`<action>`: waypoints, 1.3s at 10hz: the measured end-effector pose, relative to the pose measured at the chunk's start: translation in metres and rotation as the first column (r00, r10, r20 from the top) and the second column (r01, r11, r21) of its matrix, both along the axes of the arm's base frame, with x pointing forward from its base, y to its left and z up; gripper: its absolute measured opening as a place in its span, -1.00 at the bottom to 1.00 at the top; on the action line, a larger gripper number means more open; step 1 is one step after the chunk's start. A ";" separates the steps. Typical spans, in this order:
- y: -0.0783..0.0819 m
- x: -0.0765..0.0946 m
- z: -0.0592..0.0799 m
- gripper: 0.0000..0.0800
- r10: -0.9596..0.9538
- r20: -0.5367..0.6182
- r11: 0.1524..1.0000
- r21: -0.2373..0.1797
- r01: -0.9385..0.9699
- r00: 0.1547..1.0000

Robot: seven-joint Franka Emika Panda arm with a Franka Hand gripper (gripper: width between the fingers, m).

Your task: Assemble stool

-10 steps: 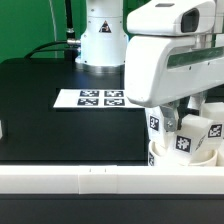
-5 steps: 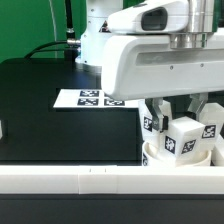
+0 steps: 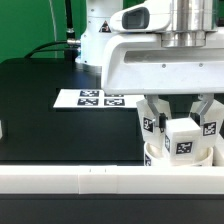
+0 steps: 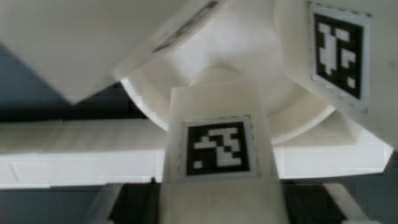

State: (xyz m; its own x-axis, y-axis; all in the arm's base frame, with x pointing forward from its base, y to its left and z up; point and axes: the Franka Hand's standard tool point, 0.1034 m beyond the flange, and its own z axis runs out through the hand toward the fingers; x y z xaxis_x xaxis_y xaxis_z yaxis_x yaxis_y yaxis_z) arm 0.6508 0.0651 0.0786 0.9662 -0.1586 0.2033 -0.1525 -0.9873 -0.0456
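Observation:
My gripper (image 3: 181, 118) is shut on a chunky white stool leg (image 3: 183, 138) with a black-and-white tag, held upright over the round white seat (image 3: 153, 156) at the exterior view's lower right. Two more tagged legs (image 3: 152, 122) (image 3: 208, 126) stand on the seat, either side of the held one. In the wrist view the held leg (image 4: 219, 140) runs straight out between my dark pads (image 4: 135, 198), with the curved seat (image 4: 157, 95) behind it and another tagged leg (image 4: 334, 45) beyond. Whether the held leg's foot touches the seat is hidden.
A long white border rail (image 3: 80, 181) runs along the table's front edge, right in front of the seat. The marker board (image 3: 95, 98) lies flat on the black table (image 3: 40, 110) to the exterior view's left of the hand. The arm's white base (image 3: 100, 40) stands behind.
The hand has turned over the seat, carrying the leg with it. The grip has stayed shut. The seat and the other legs have shifted slightly to the exterior view's left.

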 end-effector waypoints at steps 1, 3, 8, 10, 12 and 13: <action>0.000 0.000 0.000 -0.14 -0.052 0.000 0.999 0.011 0.052 0.999; 0.001 0.000 0.000 -0.14 -0.148 -0.004 0.988 0.033 0.148 0.989; -0.002 -0.002 0.000 -0.14 -0.541 -0.039 0.835 0.101 0.542 0.840; -0.005 -0.004 -0.001 -0.13 -0.645 -0.051 0.755 0.111 0.646 0.762; -0.009 -0.008 -0.001 -0.12 -0.761 -0.075 0.633 0.136 0.763 0.645; -0.009 -0.009 -0.001 -0.12 -0.778 -0.082 0.610 0.135 0.781 0.622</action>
